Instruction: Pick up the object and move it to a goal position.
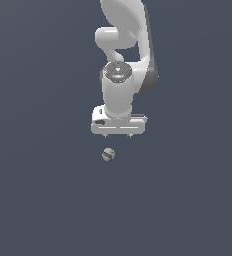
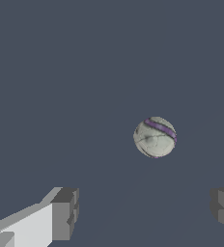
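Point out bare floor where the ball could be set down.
Nearly everywhere: the grey surface is bare to the exterior view's left and right of the ball, and below it in that view. The only crowded patch is around the ball itself, under the open pincer and arm.

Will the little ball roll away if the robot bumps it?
Probably, yes. The ball looks fully round and sits alone on flat ground, so a nudge would likely send it rolling. It also looks much smaller than the open gripper, so the fingers may need to close evenly or it could squirt out. It looks firm, like a baseball, not squishy.
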`<state>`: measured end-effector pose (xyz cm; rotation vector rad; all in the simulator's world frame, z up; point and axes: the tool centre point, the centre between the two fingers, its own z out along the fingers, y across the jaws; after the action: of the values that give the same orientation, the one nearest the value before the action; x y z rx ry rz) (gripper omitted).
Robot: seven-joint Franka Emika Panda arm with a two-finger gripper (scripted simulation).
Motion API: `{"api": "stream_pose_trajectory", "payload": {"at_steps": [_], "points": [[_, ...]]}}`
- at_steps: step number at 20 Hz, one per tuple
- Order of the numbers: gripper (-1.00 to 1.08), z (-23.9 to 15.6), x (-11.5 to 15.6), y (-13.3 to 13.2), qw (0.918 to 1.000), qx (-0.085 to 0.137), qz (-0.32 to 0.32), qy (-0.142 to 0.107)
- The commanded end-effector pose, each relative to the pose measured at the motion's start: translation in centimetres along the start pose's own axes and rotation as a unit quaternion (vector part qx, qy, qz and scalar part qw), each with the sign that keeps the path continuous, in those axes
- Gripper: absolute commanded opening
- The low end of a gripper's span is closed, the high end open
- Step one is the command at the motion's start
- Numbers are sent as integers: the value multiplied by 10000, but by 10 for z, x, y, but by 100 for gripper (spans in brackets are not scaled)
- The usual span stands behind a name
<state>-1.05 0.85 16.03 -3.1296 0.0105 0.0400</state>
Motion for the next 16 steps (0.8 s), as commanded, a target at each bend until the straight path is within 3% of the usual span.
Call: {"api": "stream_pose_trajectory", "payload": {"at_steps": [1,16], "points": [[100,0,0,0,10000,0,0,0],[100,-9,0,1,9999,104,48,-23]]}}
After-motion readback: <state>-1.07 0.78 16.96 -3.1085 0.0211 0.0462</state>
